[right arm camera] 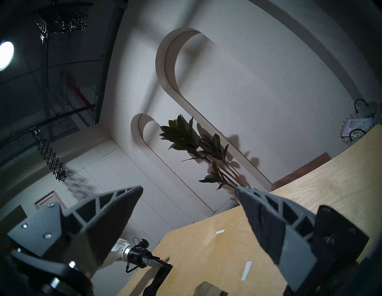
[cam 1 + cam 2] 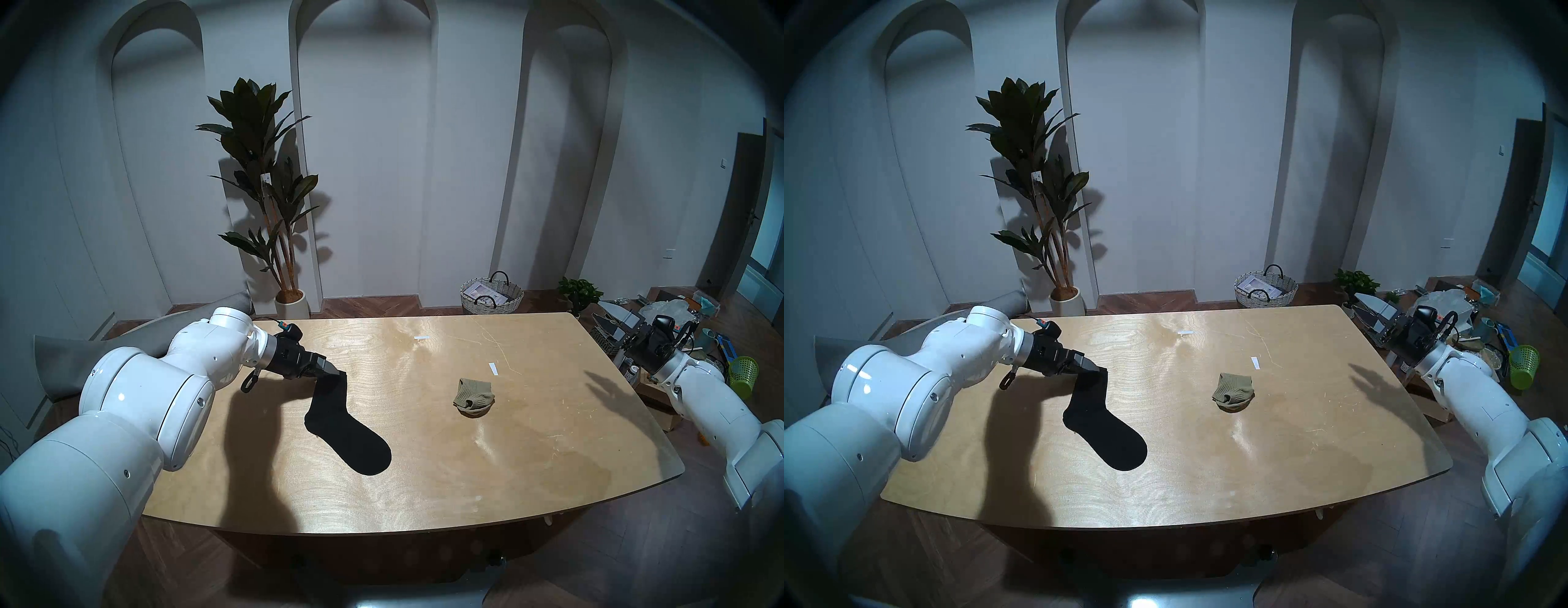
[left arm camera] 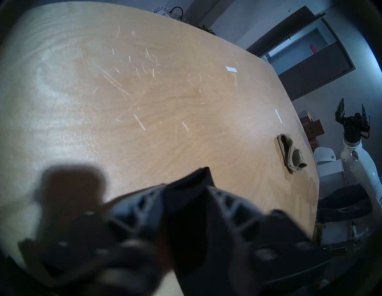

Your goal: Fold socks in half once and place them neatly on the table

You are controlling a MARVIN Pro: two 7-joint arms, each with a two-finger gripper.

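Head pair high above the table point(image 2: 424, 424), facing down and forward, near-identical, left wrist close over tabletop, right wrist tilted up toward wall, all sharing the olive sock point(image 3: 291, 153)

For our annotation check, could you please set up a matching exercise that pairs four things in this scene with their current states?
Column 1:
1. black sock
2. tan sock
3. left gripper
4. right gripper

Column 2:
A. jaws wide apart, empty, off the table's right end
B. folded, lying alone on the table
C. cuff lifted, foot flat on the table
D. closed on a cuff

Pairs: 1-C, 2-B, 3-D, 4-A
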